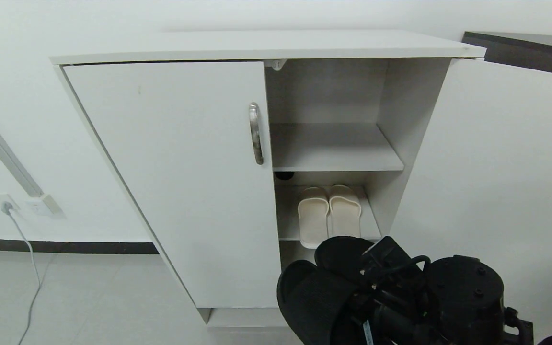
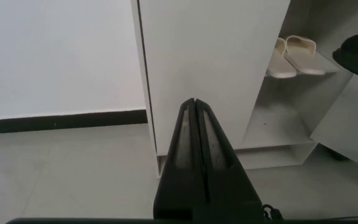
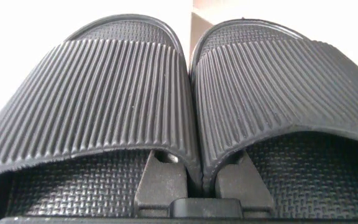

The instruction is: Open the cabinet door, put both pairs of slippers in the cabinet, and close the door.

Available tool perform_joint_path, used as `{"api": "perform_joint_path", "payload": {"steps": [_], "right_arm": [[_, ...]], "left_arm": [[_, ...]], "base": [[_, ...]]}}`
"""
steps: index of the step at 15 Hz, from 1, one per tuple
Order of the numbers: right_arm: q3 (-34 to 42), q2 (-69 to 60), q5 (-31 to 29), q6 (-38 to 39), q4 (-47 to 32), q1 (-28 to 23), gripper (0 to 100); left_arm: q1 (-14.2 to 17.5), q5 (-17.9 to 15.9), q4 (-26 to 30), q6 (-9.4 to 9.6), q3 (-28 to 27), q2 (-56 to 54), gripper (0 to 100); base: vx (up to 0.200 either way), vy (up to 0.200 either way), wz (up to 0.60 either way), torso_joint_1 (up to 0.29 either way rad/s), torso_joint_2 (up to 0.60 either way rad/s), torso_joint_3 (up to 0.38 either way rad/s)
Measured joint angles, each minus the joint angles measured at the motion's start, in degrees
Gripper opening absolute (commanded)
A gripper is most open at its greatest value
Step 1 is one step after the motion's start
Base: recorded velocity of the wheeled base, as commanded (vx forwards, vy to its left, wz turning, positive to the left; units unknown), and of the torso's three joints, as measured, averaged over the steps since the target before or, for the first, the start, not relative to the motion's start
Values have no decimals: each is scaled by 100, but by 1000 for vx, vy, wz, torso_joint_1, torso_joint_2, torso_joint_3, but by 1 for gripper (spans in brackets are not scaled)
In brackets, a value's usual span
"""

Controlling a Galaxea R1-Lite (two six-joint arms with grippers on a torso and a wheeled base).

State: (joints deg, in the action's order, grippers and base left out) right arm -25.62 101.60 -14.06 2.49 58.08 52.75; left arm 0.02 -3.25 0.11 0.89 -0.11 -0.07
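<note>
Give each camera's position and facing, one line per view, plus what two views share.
Head view: on the robot's head, facing forward and down at the cabinet, right door open; the right arm shows, carrying the black slippers.
Left wrist view: on the left wrist, facing the cabinet's base along the shut left gripper.
Right wrist view: on the right wrist, facing the black slippers clamped by the right gripper.
Shared: head and left wrist views show the cream slippers on a shelf.

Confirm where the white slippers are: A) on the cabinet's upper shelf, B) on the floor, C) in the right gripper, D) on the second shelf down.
D: the white slippers lie side by side on the second shelf, below the bare upper shelf; the right gripper holds the black slippers.
</note>
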Motion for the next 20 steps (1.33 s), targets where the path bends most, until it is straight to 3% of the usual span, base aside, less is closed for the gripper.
{"api": "perform_joint_path", "payload": {"steps": [3, 6, 8, 13, 20], "right_arm": [[-179, 122, -378, -38, 77, 9, 0], [-1059, 549, -2070, 180, -49, 44, 0], [-1713, 881, -2833, 389, -418, 116, 0], [-3057, 859, -3321, 1034, -2816, 224, 0], [-4723, 607, -3513, 941, -3886, 130, 0]], "left_arm": [[0, 0, -4, 0, 1, 0, 0], [5, -5, -1, -2, 1, 0, 0], [0, -5, -1, 4, 0, 0, 0], [5, -16, 2, 9, -2, 0, 0], [5, -11, -1, 9, 0, 0, 0]], "base": [[0, 0, 0, 0, 0, 0], [0, 0, 0, 0, 0, 0], [0, 0, 0, 0, 0, 0], [0, 0, 0, 0, 0, 0], [0, 0, 0, 0, 0, 0]]}}
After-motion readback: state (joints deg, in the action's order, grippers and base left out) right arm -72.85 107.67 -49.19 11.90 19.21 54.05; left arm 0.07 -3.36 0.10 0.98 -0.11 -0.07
